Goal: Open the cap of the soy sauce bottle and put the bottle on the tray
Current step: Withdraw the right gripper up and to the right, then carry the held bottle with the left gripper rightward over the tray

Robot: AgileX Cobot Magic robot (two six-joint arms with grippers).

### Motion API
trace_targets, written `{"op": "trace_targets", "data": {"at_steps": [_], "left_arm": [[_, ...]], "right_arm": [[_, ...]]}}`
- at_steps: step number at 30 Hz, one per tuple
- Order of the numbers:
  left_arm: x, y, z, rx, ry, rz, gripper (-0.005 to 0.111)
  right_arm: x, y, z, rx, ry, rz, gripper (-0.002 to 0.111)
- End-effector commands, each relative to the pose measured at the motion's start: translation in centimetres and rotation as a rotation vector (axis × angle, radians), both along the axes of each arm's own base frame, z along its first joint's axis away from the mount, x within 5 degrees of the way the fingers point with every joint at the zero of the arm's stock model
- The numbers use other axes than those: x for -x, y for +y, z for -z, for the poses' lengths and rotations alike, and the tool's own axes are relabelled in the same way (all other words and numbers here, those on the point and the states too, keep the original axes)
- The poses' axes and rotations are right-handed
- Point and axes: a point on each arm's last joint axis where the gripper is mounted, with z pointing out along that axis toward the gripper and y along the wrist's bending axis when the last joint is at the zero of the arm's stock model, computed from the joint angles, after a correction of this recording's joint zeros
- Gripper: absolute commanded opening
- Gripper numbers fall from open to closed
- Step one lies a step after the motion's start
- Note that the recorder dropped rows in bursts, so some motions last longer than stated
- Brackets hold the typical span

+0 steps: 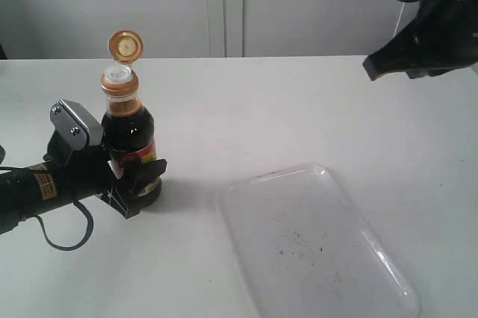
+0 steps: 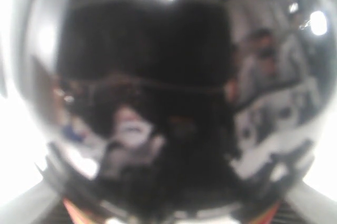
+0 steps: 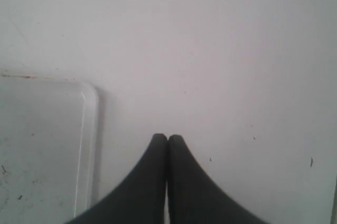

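Standing on one table: one soy sauce bottle, one tray.

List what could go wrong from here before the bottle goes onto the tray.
1. The cap stands flipped open above the white spout, so tilting the soy sauce bottle on the way could spill sauce.
2. The left gripper holds the bottle low on its body; being tall, it might tip during the move.
3. The tray has a low rim that the bottle's base could catch if carried too low.
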Motion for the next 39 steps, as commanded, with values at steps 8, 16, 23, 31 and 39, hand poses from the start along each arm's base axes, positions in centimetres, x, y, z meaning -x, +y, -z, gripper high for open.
{"op": "trace_targets", "data": {"at_steps": [8,16,23,31,39], "left_arm": [[0.3,0.0,0.3,-0.008,0.022,0.004,0.000],[0.3,0.0,0.3,-0.008,0.022,0.004,0.000],[0.3,0.0,0.2,0.000,0.026,0.001,0.000],[0.3,0.1,0.2,0.001,0.026,-0.002,0.000],[0.2,0.2,-0.6,0.012,0.002,-0.021,0.000]], "right_arm": [[1.2,-5.5,2.6,-0.118,0.253,0.175,0.000],[2.3,-7.3,3.2,-0.165,0.207,0.235,0.000],[4.6,-8.0,3.0,-0.149,0.111,0.218,0.000],[7.3,-8.0,3.8,-0.179,-0.223,0.204,0.000],[7.5,-7.9,4.5,-0.213,-0.301,0.212,0.000]]}}
